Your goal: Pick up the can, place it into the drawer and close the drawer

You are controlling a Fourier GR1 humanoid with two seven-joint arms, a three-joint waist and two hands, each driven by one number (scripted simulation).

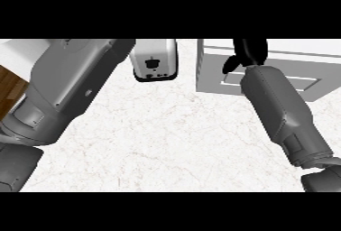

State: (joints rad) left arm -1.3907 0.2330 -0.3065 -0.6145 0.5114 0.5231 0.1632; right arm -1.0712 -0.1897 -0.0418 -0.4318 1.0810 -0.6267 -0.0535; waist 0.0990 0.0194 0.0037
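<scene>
The right forearm (283, 108) ran from the lower right corner up over the white marbled tabletop (166, 135). It ended in the black right hand (249, 50), which lay over the pale grey cabinet (300, 58) at the upper right. The fingers (253, 45) were cut off by the view's top edge, with the thumb (230, 64) jutting down to the left, so I could not tell whether they were spread, pressed together or pinching anything. The drawer (310, 83) showed as an inset panel, partly hidden by the arm; whether it stood open was unclear. Where the can was could not be told from this view. The left forearm (66, 85) filled the left side, its hand out of view. A white appliance (154, 58) stood between the arms.
</scene>
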